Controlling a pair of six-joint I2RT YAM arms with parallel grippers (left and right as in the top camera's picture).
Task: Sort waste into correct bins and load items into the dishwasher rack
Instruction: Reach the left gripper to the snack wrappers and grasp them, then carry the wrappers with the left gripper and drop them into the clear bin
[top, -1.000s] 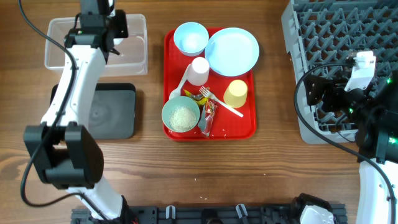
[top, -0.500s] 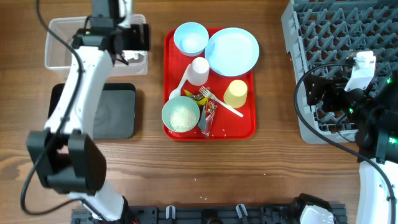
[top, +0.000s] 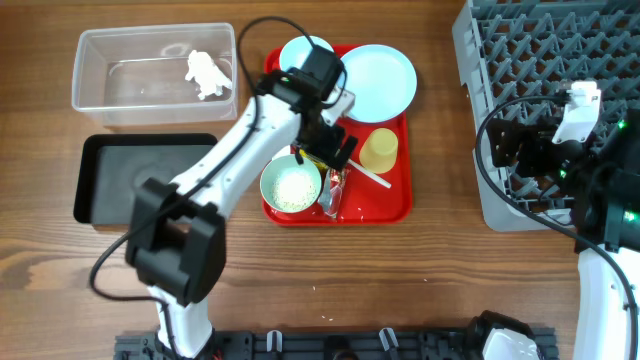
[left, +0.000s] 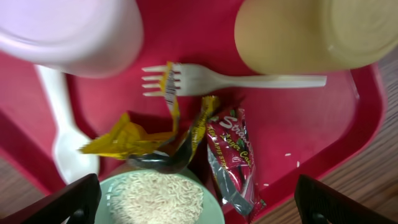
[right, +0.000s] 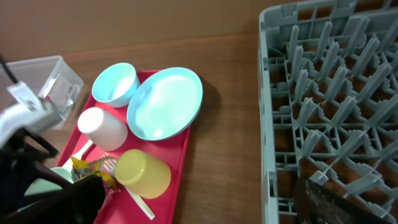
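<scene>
My left gripper (top: 330, 150) hangs open over the red tray (top: 395, 200), above the yellow wrapper (left: 127, 138), the red wrapper (left: 231, 155) and the bowl of rice (left: 158, 199). A white fork (left: 236, 81), a white spoon (left: 61, 134), the white cup (left: 68, 28) and the yellow cup (left: 305, 34) lie around them. The crumpled paper wad (top: 206, 72) sits in the clear tub (top: 100, 95). An empty blue bowl (right: 115, 84) and the plate (top: 378, 80) are at the tray's back. My right gripper (right: 202, 205) is open over the left edge of the dishwasher rack (top: 560, 60).
The black tray (top: 145, 178) lies in front of the clear tub at the left. A few loose rice grains (top: 319, 290) dot the wood in front of the red tray. Bare table separates the red tray from the rack (right: 329, 93).
The left gripper opened over the clear tub and left the paper wad there. The left arm then swung right to hang over the red tray. The right arm has not moved.
</scene>
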